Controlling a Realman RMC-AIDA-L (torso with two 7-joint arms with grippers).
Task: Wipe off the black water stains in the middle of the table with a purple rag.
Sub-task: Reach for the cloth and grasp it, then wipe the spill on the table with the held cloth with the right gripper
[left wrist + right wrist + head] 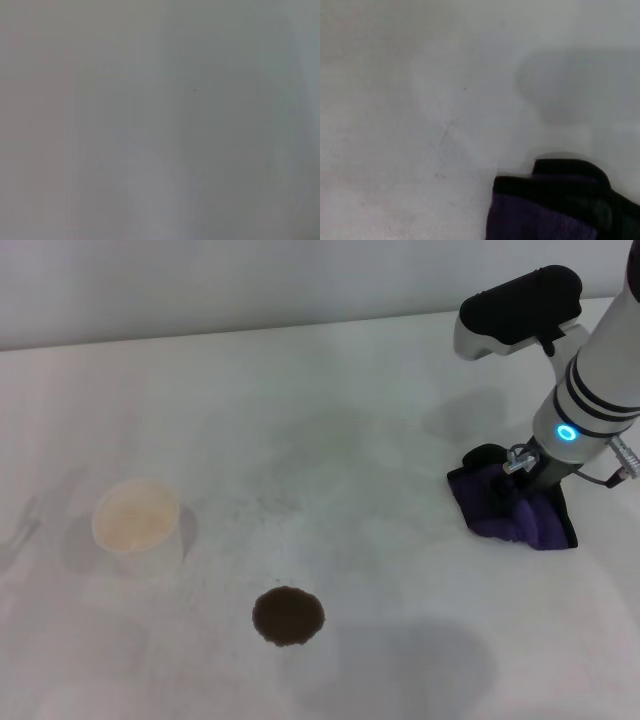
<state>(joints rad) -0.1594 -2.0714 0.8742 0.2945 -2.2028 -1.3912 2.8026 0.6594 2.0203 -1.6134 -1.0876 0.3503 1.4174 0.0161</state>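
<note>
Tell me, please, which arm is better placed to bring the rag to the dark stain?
The right. Its gripper is already down on the purple rag, on the table's right side, across from the stain. The left arm is out of the head view, and its wrist camera shows only blank surface.

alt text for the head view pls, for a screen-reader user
The right gripper is down on a crumpled purple rag at the right side of a white table. A round black water stain sits untouched near the front centre. A translucent plastic cup stands to its left, further back.
</note>
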